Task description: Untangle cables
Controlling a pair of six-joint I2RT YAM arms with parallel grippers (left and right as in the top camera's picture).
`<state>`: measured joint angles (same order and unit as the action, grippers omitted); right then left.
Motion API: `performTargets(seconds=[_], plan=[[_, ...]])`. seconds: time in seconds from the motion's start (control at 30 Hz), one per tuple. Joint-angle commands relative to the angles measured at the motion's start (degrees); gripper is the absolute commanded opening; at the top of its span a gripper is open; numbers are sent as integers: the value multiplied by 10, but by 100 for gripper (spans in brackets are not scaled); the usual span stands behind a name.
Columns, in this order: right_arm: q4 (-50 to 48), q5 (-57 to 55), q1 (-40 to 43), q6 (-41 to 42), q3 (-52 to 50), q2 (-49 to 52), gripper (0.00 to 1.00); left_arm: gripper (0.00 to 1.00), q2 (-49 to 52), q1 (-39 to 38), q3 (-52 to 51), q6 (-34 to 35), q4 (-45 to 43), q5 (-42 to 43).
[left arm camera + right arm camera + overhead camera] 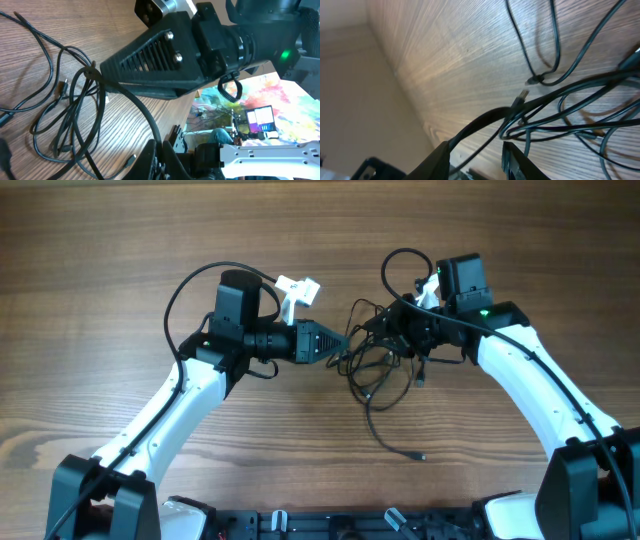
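The cables (375, 370) lie as a knot of thin black cords at the middle of the table, between my two grippers. One loose end with a small plug (418, 456) trails toward the front. My left gripper (340, 343) reaches in from the left. In the left wrist view the left gripper (161, 150) is shut on one cable (142, 112) that arcs up out of its fingers toward the tangle (75, 115). My right gripper (385, 330) faces it from the right. In the right wrist view the right gripper (475, 155) stands open, with cords (560, 120) crossing the gap and a silver-tipped plug (521, 95) just ahead.
The right gripper's black body (150, 65) hangs close beyond the left fingers. Thicker arm wiring loops (400, 265) rise behind the right wrist, and another loop (185, 295) sits by the left arm. Bare wooden table (120, 240) surrounds the knot.
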<state>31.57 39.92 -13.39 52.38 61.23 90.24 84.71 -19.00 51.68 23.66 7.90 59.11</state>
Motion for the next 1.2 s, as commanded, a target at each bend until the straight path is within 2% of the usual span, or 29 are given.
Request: performTargets(seconds=[0.0,0.6,0.97,1.17], plan=[[0,42,-12,-20,10,8,36,4,-15,1,2,-14,1,-4],[-26,41,-41,8,10,8,29,4,-15,-34,2,-7,-8,5],[-74,106,-48,44,10,8,29,4,-15,-29,2,13,-78,11],[-75,117,-48,51,10,8,29,4,-15,-7,2,24,-82,11]])
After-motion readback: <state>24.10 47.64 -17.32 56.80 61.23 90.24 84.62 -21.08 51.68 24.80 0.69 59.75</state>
